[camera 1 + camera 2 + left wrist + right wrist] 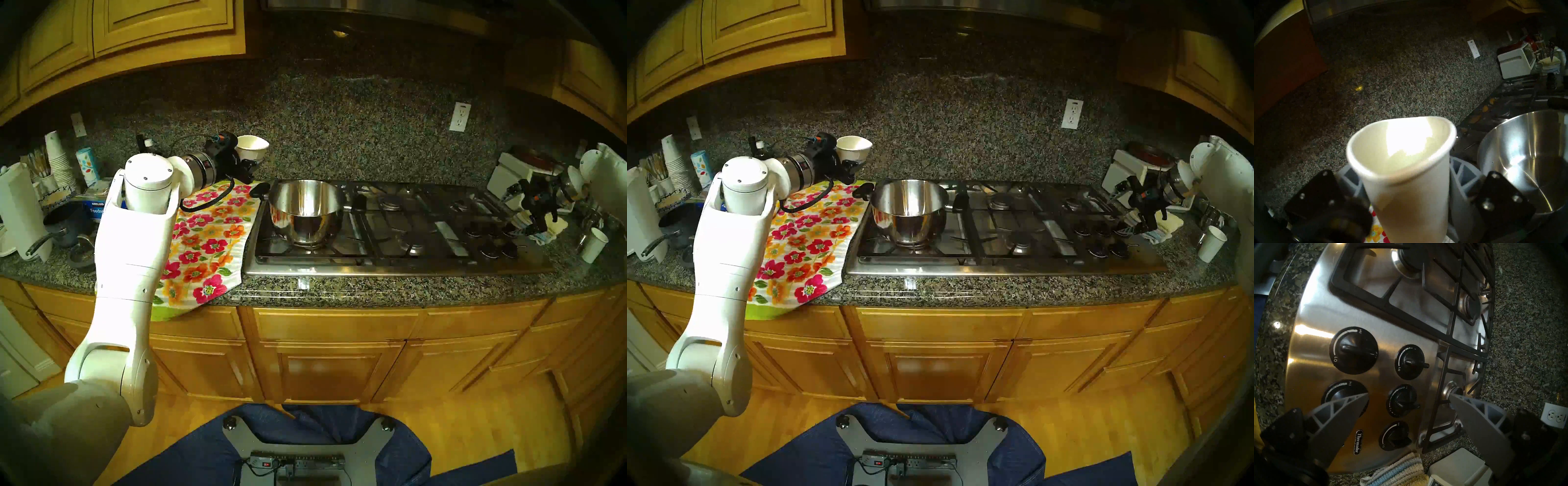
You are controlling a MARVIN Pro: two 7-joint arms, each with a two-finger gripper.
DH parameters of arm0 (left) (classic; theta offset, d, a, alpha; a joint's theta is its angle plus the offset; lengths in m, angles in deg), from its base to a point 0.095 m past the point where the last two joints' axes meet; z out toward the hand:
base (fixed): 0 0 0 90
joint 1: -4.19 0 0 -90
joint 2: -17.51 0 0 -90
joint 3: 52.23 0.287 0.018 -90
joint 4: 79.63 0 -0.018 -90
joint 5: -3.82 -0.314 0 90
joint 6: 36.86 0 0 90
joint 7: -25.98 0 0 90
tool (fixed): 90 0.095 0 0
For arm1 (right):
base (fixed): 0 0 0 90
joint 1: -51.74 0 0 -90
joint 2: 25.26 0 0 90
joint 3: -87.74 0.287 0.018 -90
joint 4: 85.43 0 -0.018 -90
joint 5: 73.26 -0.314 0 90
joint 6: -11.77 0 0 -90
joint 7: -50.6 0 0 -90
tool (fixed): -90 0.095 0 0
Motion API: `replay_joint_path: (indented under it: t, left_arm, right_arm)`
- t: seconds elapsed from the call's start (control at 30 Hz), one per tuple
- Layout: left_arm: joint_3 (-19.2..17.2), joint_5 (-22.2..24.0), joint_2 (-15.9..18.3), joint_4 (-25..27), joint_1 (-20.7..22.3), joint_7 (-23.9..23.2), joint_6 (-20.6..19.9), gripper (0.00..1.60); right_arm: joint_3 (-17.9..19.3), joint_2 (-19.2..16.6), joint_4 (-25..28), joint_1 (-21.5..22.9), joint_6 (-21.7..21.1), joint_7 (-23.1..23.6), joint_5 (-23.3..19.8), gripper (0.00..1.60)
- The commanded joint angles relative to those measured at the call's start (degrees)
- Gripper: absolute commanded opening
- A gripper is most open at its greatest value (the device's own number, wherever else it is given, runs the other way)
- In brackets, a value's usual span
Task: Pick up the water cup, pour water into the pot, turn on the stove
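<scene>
Over the floral towel (210, 237), left of the stove (390, 264), we saw the left gripper (249, 163) clamped on the water cup (252, 147), held in the air and tilted toward the pot (305, 210). Head views gave the layout: the pot sat on the stove's front-left burner, the cup up and to its left, near but not yet over the rim.

Only the left wrist view showed the grip itself: grey fingers (1460, 176) pressed on both sides of the cup wall, the rim squeezed to an oval. Glare washed out the cup's inside, so we could not tell the water level. The pot's inside looked dry there.

Only the right wrist view showed the knobs (1354, 351): five black dials, marked HI and LO, and a "Thermador" badge (1358, 441). The right gripper (1408, 396) hung spread wide above the knob cluster, holding nothing, one finger over a lower-left knob, the other over a small burner. A striped cloth (1395, 472) lay at the stove's edge.

Head views also read "KIRKLAND" on a blue box (96, 207) behind the left arm.
</scene>
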Motion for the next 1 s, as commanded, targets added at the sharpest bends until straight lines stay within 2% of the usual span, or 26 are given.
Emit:
replay_joint_path:
  t: [0.0,0.4,0.97]
  left_arm:
    - [0.30,-0.22,-0.07,2.97,3.48,0.38,0.46,0.60]
    - [2.99,-0.70,-0.09,4.90,2.29,0.66,0.85,0.58]
    - [6.26,-3.11,2.16,7.02,-0.02,0.01,5.61,0.58]
  right_arm:
    - [0.44,-0.03,-0.27,1.82,0.14,0.30,-0.08,1.60]
    - [0.43,-0.04,-0.24,1.85,0.15,0.35,-0.10,1.60]
    - [0.41,-0.06,-0.21,1.88,0.15,0.39,-0.12,1.60]
